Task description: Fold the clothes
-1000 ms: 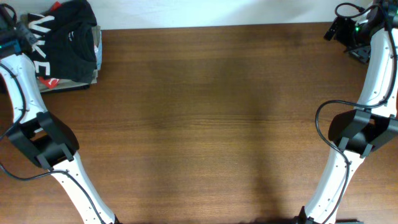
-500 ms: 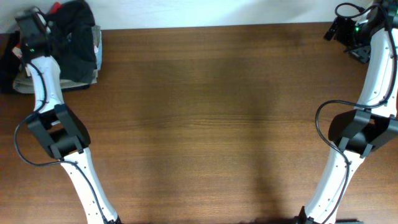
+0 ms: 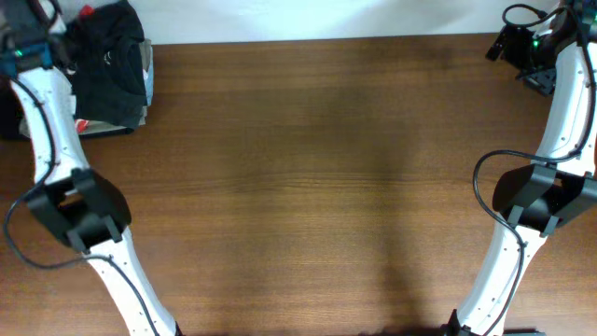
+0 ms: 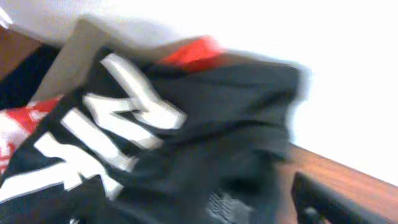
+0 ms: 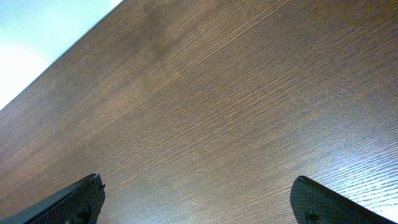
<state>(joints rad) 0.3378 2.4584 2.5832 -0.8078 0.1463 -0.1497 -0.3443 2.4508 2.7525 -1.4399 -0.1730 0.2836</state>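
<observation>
Our left arm stretches to the far left corner of the table (image 3: 326, 187), with the left hand (image 3: 48, 33) just above the clothes (image 3: 107, 61). Its one visible finger (image 4: 329, 199) sits wide, so we read the hand as open and gripping nothing. The right hand (image 3: 504, 45) hovers at the far right corner, spread wide and empty. The clothes lie crumpled on a pile over a red garment (image 4: 193, 51). Their large white letters are blurred; we make out N and K.
</observation>
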